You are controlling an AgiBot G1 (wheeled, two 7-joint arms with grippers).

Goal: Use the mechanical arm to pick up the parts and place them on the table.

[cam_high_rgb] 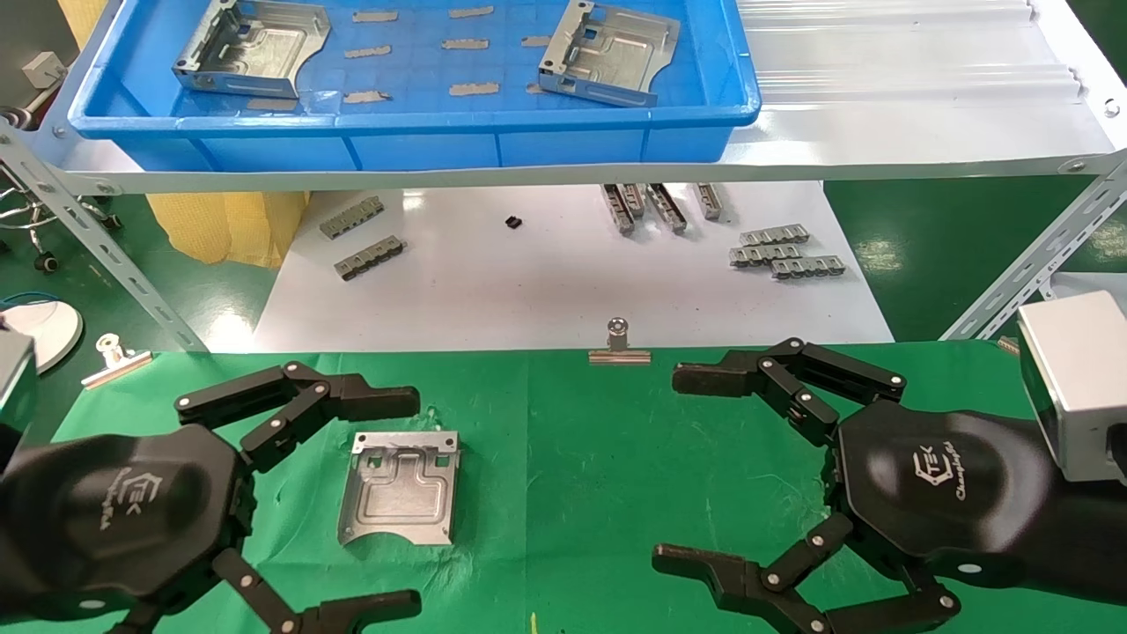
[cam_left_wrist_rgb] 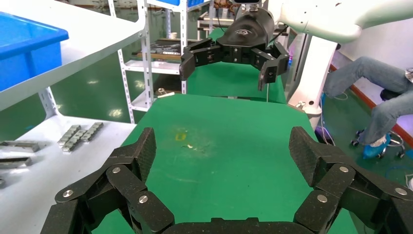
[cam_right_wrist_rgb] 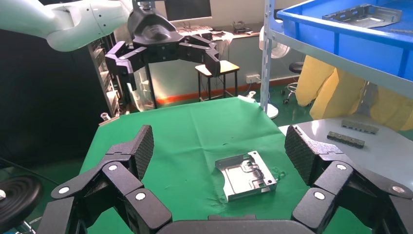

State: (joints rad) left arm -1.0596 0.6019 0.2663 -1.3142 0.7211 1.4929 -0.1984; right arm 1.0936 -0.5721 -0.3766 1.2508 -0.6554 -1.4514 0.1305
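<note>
Pincers on both arms hang over the green tabletop (cam_high_rgb: 616, 458), each spread wide and holding nothing. The left pincer (cam_high_rgb: 414, 502) sits at about 8 o'clock in the head view, its upper finger reaching toward the middle and its lower finger running along the near edge. Between those fingers, just toward the centre from the black palm, 1 part (cam_high_rgb: 401, 498) lies flat on the cloth with its curved cut-out edge toward the robot. The upper fingertip comes close to the part's far rim, but whether it touches cannot be told from the head view; the right wrist view shows this part (cam_right_wrist_rgb: 246, 174) lying alone on the cloth, with the left pincer (cam_right_wrist_rgb: 168, 63) raised above the surface.

At about 4 o'clock the right pincer (cam_high_rgb: 669, 467) faces inward, fingers far apart, nothing between them but bare cloth. The left wrist view shows it (cam_left_wrist_rgb: 225, 66) lifted above the tabletop.

Up at 12 o'clock a blue tray (cam_high_rgb: 423, 132) rests on a shelf and holds 2 more parts, 1 at its left end (cam_high_rgb: 255, 44) and 1 toward the right (cam_high_rgb: 612, 53). Below the shelf, small grey strips (cam_high_rgb: 784, 251) lie on a white board (cam_high_rgb: 546, 291). A binder clip (cam_high_rgb: 619, 345) grips the cloth's far edge.
</note>
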